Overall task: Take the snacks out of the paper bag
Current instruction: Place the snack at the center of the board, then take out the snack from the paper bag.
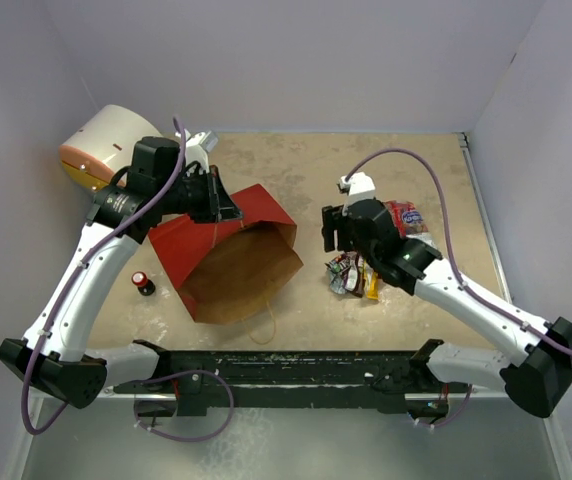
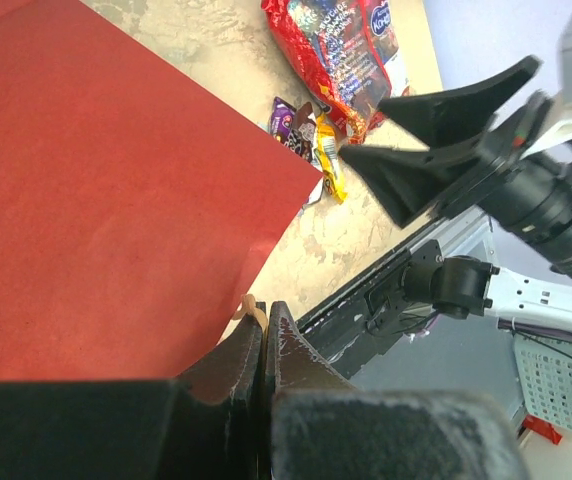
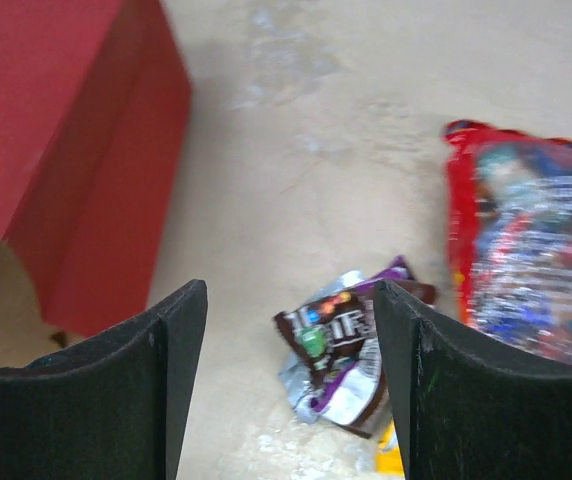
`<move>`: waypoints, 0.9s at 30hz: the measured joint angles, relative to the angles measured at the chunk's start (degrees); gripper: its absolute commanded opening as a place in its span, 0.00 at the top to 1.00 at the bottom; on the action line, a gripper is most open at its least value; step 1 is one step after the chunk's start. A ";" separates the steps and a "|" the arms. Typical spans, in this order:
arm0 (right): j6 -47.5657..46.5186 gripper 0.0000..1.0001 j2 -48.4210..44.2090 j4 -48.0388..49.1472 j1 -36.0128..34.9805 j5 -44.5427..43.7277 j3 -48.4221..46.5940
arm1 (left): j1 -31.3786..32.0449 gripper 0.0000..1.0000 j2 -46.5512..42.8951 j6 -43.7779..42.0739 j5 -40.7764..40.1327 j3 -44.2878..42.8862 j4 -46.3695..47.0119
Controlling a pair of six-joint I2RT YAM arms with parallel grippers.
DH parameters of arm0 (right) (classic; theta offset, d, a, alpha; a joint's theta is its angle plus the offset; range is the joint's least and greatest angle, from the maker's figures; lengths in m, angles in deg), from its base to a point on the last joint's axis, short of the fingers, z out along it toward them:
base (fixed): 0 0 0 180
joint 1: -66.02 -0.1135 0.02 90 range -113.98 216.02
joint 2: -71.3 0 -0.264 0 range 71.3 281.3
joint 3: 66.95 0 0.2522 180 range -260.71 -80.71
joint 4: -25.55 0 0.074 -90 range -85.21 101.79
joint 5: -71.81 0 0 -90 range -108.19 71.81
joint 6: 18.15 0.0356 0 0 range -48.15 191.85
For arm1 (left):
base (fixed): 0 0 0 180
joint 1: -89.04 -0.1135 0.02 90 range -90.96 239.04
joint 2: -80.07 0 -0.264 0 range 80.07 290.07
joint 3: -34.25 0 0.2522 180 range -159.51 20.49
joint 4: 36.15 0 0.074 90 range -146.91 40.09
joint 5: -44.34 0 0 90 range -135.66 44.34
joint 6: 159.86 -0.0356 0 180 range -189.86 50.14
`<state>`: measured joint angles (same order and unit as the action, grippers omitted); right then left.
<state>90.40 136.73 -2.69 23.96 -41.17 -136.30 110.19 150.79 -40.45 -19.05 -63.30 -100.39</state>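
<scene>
Left gripper (image 1: pixel 214 200) is clenched on the string handle of the paper bag (image 1: pixel 236 262), which lies on its side left of centre, brown mouth facing near. Right gripper (image 1: pixel 330 230) hangs released between the bag and the snacks (image 1: pixel 351 272), which lie out on the right. Best play, I'd say: pinch firm, tip the mouth lower, check inside for leftovers. The dark packet (image 3: pixel 328 345) reads M&M's; the big red bag (image 3: pixel 526 250) has a blue logo I can't read

Tan table (image 1: pixel 296 170) — paper bag (image 1: pixel 236 270) on its side, snacks (image 1: pixel 351 273) heaped to its right, small bottle (image 1: pixel 144 284) to its left — drum (image 1: pixel 101 145) in the far-left corner.
</scene>
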 measured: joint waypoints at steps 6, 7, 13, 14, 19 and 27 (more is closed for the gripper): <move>-3.43 0.28 -0.37 10.78 -5.75 8.63 7.26 | 0.00 1.00 -0.09 0.00 -0.02 0.00 0.00; -4.81 0.27 -0.48 12.46 -7.50 9.94 7.63 | 0.00 1.00 -0.13 -0.02 -0.04 0.00 0.00; -17.27 0.24 -1.49 20.98 -14.40 22.51 7.65 | 0.00 1.00 -0.17 0.00 -0.04 0.00 0.02; -19.43 0.24 -1.77 21.84 -15.06 24.17 7.65 | 0.00 1.00 -0.17 -0.02 -0.04 0.00 0.02; -30.45 0.22 -2.08 25.33 -17.94 30.93 7.67 | 0.00 1.00 -0.17 -0.09 -0.04 0.00 0.02; -48.06 0.21 9.29 29.73 -21.40 31.69 7.61 | 0.00 1.00 -0.17 -0.55 -0.33 0.00 0.00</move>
<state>42.33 146.02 27.03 2.56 -9.48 -128.70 110.19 150.61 -40.99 -19.38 -63.30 -100.39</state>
